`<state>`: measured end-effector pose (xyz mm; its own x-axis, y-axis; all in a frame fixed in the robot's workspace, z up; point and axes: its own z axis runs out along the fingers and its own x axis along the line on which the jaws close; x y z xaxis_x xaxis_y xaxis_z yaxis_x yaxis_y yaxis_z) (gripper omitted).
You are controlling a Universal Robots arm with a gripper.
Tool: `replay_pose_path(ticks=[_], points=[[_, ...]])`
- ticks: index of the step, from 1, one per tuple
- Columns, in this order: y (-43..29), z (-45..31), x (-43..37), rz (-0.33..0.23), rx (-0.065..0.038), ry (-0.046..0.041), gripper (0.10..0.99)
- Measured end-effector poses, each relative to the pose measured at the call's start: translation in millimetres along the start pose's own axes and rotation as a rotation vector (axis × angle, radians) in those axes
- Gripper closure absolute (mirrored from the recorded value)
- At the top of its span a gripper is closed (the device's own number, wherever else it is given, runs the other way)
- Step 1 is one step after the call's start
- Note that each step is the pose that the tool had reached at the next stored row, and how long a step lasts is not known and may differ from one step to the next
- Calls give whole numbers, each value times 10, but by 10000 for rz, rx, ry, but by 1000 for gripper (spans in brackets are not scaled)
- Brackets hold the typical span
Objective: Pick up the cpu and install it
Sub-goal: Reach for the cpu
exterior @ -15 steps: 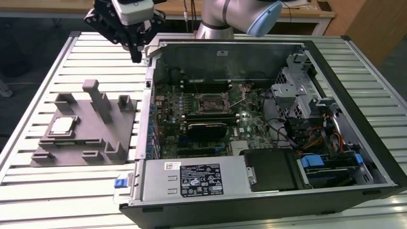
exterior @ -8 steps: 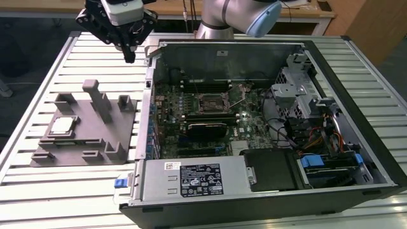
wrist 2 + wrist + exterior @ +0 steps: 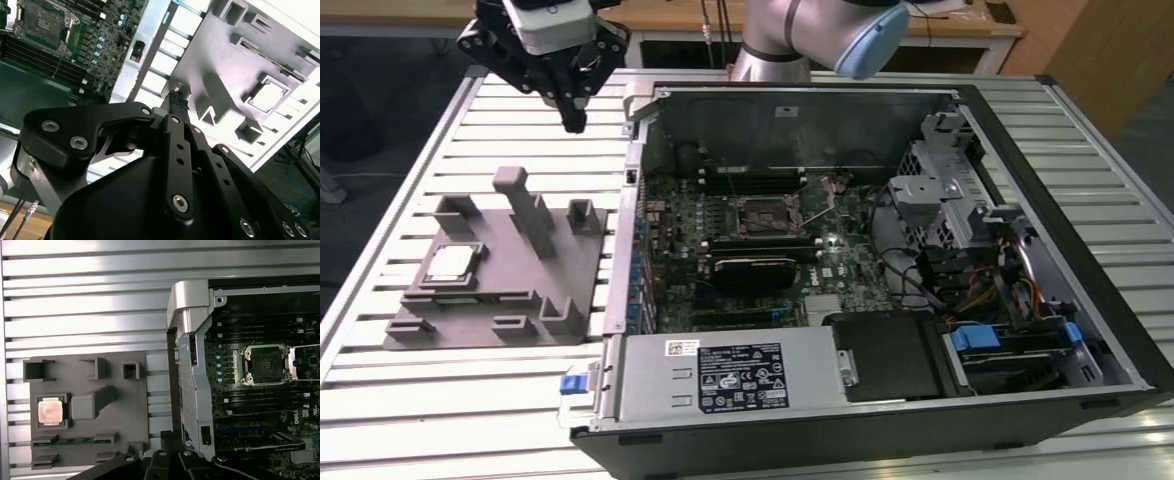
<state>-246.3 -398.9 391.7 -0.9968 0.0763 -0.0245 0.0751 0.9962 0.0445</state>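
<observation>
Since its square pocket in the grey fixture block (image 3: 507,300) likely keeps it located for pickup, the cpu (image 3: 451,262) lies there, near the worktop (image 3: 454,400) edge at the exterior view's left. The end effector (image 3: 571,120) hangs over bare slats beyond, closed on nothing. The open computer case (image 3: 787,125) holds a motherboard (image 3: 854,255), whose socket (image 3: 761,213) looks empty.

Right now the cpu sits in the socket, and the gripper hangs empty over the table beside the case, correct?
Not quite. The socket is empty; the cpu lies in the grey fixture on the table, as the exterior view shows. The rest holds: the gripper hangs empty over the table beside the case.
</observation>
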Motion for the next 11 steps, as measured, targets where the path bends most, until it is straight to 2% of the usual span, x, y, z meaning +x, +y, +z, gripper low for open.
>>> replay_pose_path(ticks=[11], points=[[-19, 6, 246, 0, 0, 0, 980]])
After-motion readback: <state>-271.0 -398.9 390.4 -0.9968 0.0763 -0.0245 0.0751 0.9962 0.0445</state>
